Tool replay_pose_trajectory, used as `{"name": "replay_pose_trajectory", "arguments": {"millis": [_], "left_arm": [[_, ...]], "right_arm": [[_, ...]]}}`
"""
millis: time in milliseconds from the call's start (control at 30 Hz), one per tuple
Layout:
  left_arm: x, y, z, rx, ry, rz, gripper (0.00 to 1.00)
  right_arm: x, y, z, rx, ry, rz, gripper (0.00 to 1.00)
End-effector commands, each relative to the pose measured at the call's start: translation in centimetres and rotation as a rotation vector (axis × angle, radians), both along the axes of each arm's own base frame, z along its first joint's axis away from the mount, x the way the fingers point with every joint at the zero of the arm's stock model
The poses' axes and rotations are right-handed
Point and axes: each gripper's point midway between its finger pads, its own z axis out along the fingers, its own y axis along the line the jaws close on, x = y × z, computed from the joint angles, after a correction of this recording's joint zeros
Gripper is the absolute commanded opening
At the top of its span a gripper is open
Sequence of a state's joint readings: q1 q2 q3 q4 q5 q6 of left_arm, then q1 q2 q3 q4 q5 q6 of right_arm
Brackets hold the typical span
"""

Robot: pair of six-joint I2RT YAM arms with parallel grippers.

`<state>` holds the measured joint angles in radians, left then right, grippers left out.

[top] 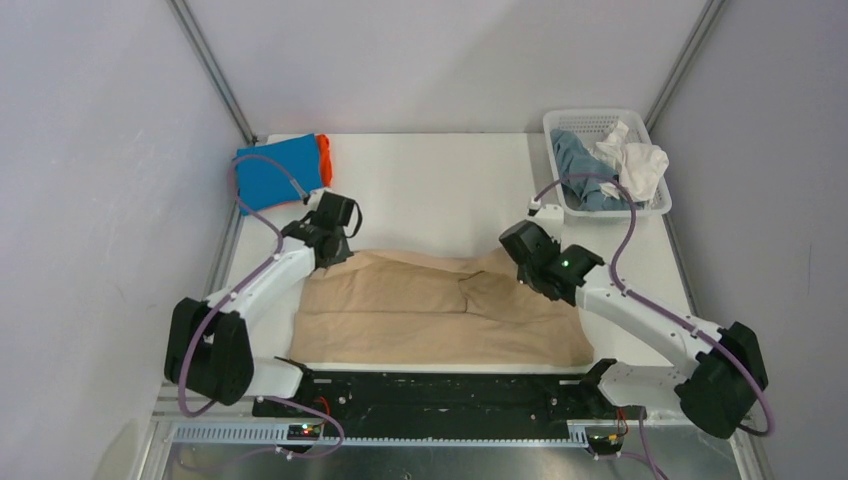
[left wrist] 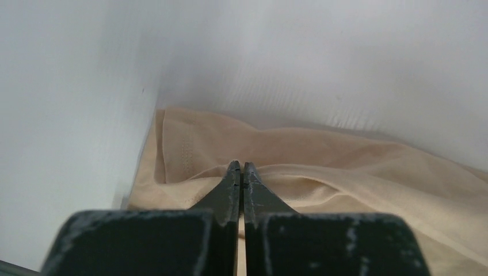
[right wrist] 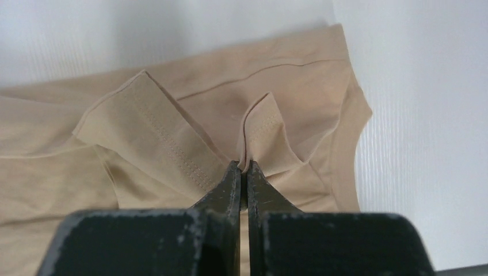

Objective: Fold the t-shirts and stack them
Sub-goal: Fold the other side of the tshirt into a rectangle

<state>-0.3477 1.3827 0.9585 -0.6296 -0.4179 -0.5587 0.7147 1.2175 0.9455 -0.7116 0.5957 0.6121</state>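
White table [top: 430,190], beige tee [top: 430,315], right gripper [right wrist: 241,167] pinching

A spread t-shirt [top: 430,320] lies across the lower middle of the table [top: 430,190]. Folded t-shirts [top: 275,172] sit stacked at its upper-left corner, and a basket [top: 600,121] at the upper-right corner holds two crumpled t-shirts [top: 632,165].

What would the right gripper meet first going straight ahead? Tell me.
The beige t-shirt: the right gripper has its jaws shut on a pinched fold of it, and more of that cloth lies just ahead, then the table, though depth is unclear.
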Motion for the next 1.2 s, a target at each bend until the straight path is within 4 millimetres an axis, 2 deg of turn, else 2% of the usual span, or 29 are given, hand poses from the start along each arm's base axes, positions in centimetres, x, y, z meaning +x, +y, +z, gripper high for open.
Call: {"name": "replay_pose_trajectory", "arguments": {"millis": [0, 133, 300, 333, 400, 433, 467, 500, 533, 567, 600, 633, 667, 700, 767, 833, 867, 900, 933, 967, 1000, 1033, 1067, 1100, 1133, 1167], "left_arm": [[-0.6, 0.7, 1.4, -0.016, -0.104, 0.048, 0.03], [-2.1, 0.9, 0.4, -0.026, -0.107, 0.040, 0.08], [-3.7, 0.3, -1.2, -0.060, -0.103, 0.035, 0.11], [-4.3, 0.3, -1.9, -0.060, -0.090, 0.036, 0.11], [-5.4, 0.3, -2.7, -0.076, -0.082, 0.044, 0.19], [-5.8, 0.0, -2.5, -0.110, -0.096, 0.054, 0.30], [-6.7, 0.1, -3.0, -0.116, -0.077, 0.058, 0.36], [-7.0, 0.1, -2.1, -0.158, -0.117, 0.090, 0.50], [-8.1, 0.6, -2.2, -0.155, -0.100, 0.111, 0.57], [-8.3, 1.0, -0.7, -0.189, -0.164, 0.156, 0.79], [-8.8, 1.4, 0.2, -0.195, -0.182, 0.184, 0.94], [-8.7, 1.3, 2.2, -0.238, -0.253, 0.183, 0.97], [-8.8, 1.3, 3.0, -0.260, -0.282, 0.186, 0.99], [-8.8, 1.2, 4.4, -0.294, -0.334, 0.184, 0.99], [-8.4, 0.9, 6.6, -0.334, -0.390, 0.180, 1.00], [-7.7, 0.3, 7.3, -0.334, -0.385, 0.154, 1.00], [-7.2, -0.3, 6.5, -0.319, -0.335, 0.127, 1.00], [-6.7, -0.9, 6.8, -0.325, -0.325, 0.108, 1.00], [-6.4, -2.0, 5.3, -0.320, -0.243, 0.063, 1.00], [-5.7, -2.9, 5.2, -0.335, -0.233, 0.032, 1.00], [-5.4, -4.1, 3.4, -0.339, -0.153, -0.010, 1.00], [-4.9, -4.9, 2.8, -0.355, -0.138, -0.030, 1.00], [-4.9, -5.8, 1.2, -0.361, -0.073, -0.057, 1.00], [-4.6, -6.2, 0.7, -0.367, -0.060, -0.068, 1.00], [-4.6, -6.4, -0.4, -0.361, -0.022, -0.065, 1.00], [-4.7, -6.4, -1.0, -0.354, -0.008, -0.063, 1.00]], "right_arm": [[-2.9, -1.4, -0.4, -0.013, 0.004, -0.036, 0.00], [-4.6, -1.9, -0.9, -0.005, 0.005, -0.025, 0.00], [-6.9, -1.7, -3.5, 0.004, 0.056, 0.018, 0.00], [-7.4, -1.9, -3.9, 0.013, 0.061, 0.008, 0.01], [-8.6, -1.8, -4.7, 0.029, 0.088, 0.012, 0.08], [-9.8, -1.4, -5.3, 0.043, 0.127, 0.034, 0.15], [-10.6, -1.4, -5.8, 0.067, 0.149, 0.022, 0.21], [-12.2, -1.2, -6.4, 0.067, 0.200, 0.051, 0.36], [-13.3, -1.2, -6.5, 0.114, 0.218, 0.010, 0.45], [-15.0, -2.0, -6.7, 0.076, 0.253, 0.025, 0.57], [-16.1, -1.6, -6.3, 0.138, 0.244, 0.007, 0.61], [-16.9, -2.3, -5.9, 0.157, 0.247, -0.001, 0.69], [-17.5, -1.9, -5.6, 0.197, 0.244, 0.012, 0.73], [-17.6, -1.6, -5.1, 0.246, 0.226, 0.045, 0.84], [-17.1, -0.1, -4.1, 0.317, 0.174, 0.137, 0.93], [-15.6, 1.3, -2.8, 0.364, 0.093, 0.192, 0.99], [-14.3, 2.1, -1.8, 0.411, 0.041, 0.181, 0.99], [-13.5, 2.4, -1.4, 0.397, 0.012, 0.209, 0.99], [-12.1, 3.2, -0.4, 0.454, -0.024, 0.186, 0.99], [-11.5, 3.4, -0.5, 0.431, -0.027, 0.213, 0.99], [-10.2, 4.0, -0.1, 0.488, -0.031, 0.194, 0.99], [-9.7, 4.1, -1.0, 0.463, -0.001, 0.205, 0.99], [-8.5, 4.4, -0.9, 0.525, 0.018, 0.181, 0.99], [-8.1, 4.4, -2.3, 0.506, 0.062, 0.186, 0.99], [-7.1, 4.8, -2.1, 0.553, 0.065, 0.187, 0.99], [-6.7, 4.8, -3.5, 0.531, 0.099, 0.180, 0.99]]}}
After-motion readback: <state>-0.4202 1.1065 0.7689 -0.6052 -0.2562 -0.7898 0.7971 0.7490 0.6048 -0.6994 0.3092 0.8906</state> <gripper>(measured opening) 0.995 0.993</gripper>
